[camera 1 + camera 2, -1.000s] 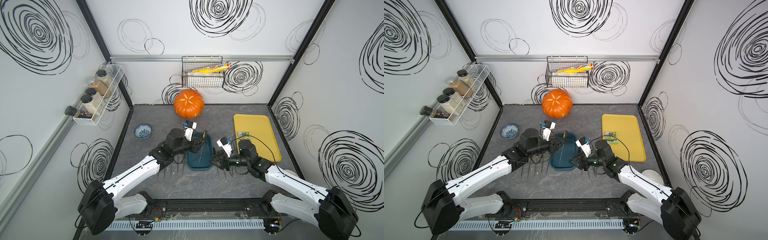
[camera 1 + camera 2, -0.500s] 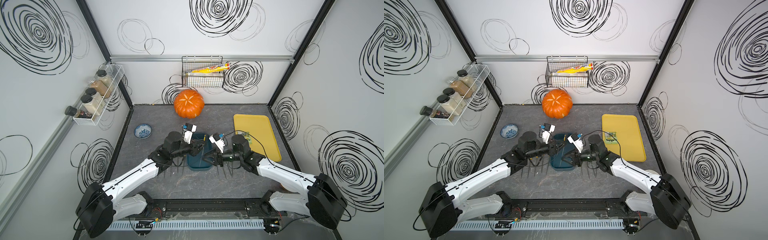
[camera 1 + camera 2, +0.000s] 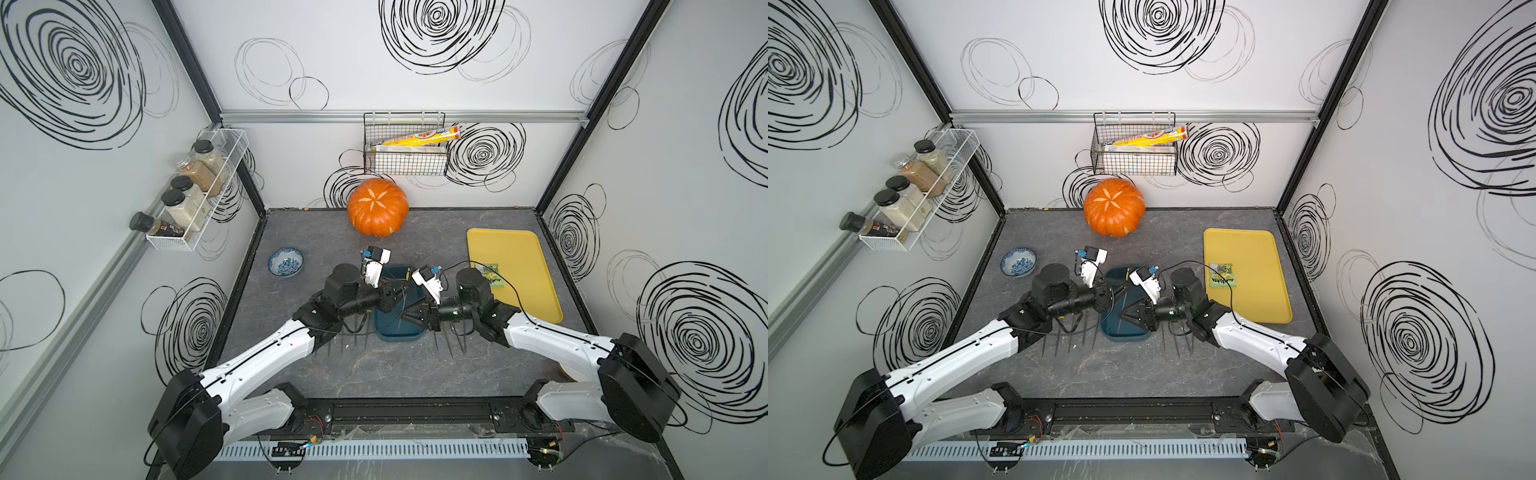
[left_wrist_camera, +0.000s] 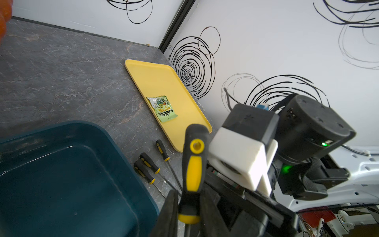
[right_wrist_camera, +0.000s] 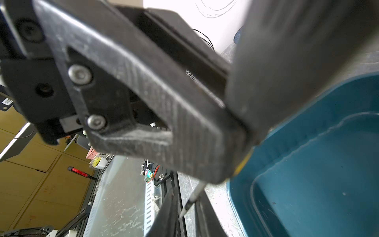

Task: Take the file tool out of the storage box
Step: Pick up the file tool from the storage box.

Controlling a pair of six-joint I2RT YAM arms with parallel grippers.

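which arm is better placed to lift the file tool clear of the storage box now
Left. The left hand is shut on the file tool by its handle, over the storage box. The right hand is only near the thin shaft tip, grip unclear.

The left arm (image 3: 266, 353) and the right arm (image 3: 552, 336) wear glossy white shells dotted with small dark screw holes, each growing out of a bulky black shoulder housing (image 3: 187, 419) and running into black joints and a round black motor drum (image 3: 469, 282). Each wrist carries a white-and-black camera block (image 3: 376, 266) with a blue plug (image 4: 262, 106) and a thin black cable (image 4: 226, 98). Up close the jaws are matte black with a ribbed printed grain and 2 silver screws (image 5: 80, 73), and a green light (image 4: 324, 144) glows on 1 drum.
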